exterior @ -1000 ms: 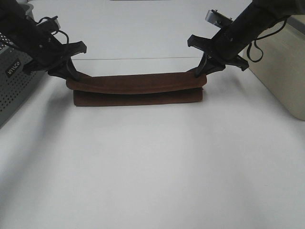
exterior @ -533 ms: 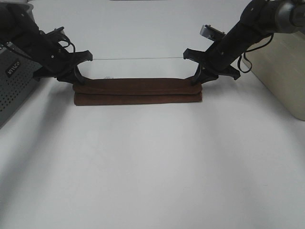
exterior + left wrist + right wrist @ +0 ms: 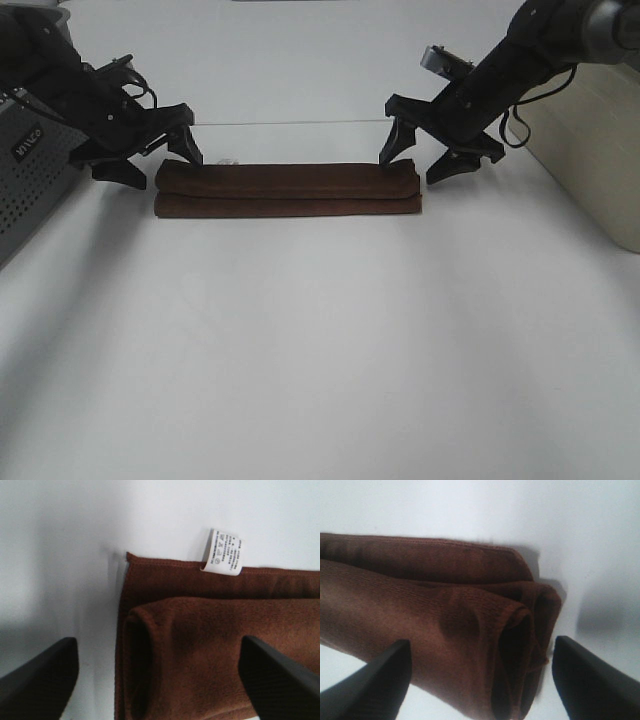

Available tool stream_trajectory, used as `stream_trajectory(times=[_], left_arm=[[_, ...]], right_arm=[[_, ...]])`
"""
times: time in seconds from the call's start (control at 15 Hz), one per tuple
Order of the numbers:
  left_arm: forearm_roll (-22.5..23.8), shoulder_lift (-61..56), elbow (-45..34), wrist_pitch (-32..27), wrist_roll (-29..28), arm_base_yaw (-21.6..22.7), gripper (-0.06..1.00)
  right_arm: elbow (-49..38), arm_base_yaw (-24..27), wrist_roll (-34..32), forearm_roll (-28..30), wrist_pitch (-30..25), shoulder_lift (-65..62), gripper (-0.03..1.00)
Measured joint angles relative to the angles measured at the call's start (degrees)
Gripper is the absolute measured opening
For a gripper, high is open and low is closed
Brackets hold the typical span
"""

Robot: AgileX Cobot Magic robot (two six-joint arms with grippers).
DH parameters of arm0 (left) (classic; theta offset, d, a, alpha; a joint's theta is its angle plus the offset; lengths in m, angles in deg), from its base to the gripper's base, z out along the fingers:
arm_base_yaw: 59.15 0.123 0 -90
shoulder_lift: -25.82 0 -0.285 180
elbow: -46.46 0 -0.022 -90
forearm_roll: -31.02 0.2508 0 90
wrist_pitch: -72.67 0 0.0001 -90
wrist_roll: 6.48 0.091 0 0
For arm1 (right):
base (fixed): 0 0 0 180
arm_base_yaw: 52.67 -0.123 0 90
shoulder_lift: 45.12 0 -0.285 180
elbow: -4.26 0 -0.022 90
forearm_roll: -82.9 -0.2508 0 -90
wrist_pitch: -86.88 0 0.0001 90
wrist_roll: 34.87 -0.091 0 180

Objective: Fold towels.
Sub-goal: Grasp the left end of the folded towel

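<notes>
Jaws, mostly cropped in wrist views, gape astride ends of the towel (image 3: 287, 190).

The left hand (image 3: 160, 167) and the right hand (image 3: 414, 168) have opened and released the towel (image 3: 288, 190). Its raised fold now lies flat.

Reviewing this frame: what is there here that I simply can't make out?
Left wrist view: the print on the white tag is too small to read.
Exterior high view: inner layers of the towel are hidden by its own folds.
Exterior high view: the grey perforated box is cut off by the left edge.
</notes>
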Motion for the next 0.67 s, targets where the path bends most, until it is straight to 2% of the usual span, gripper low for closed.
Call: stream_trajectory(times=[0.13, 0.27, 0.53, 0.67], left_arm=[[2.0, 0.0, 0.0, -1.3, 0.0, 0.0, 0.91], [2.6, 0.0, 0.0, -1.4, 0.0, -0.1, 0.9], [2.6, 0.1, 0.0, 2.8, 0.6, -2.6, 0.87], [4.1, 0.2, 0.0, 3.2, 0.6, -3.0, 0.87]], right_arm=[[0.1, 0.0, -0.2, 1.8, -1.4, -2.2, 0.77], [0.1, 0.0, -0.2, 2.8, -1.7, -3.4, 0.78], [0.1, 0.0, -1.4, 3.0, -2.3, -3.6, 0.78], [0.1, 0.0, -1.4, 3.0, -2.3, -3.6, 0.78]])
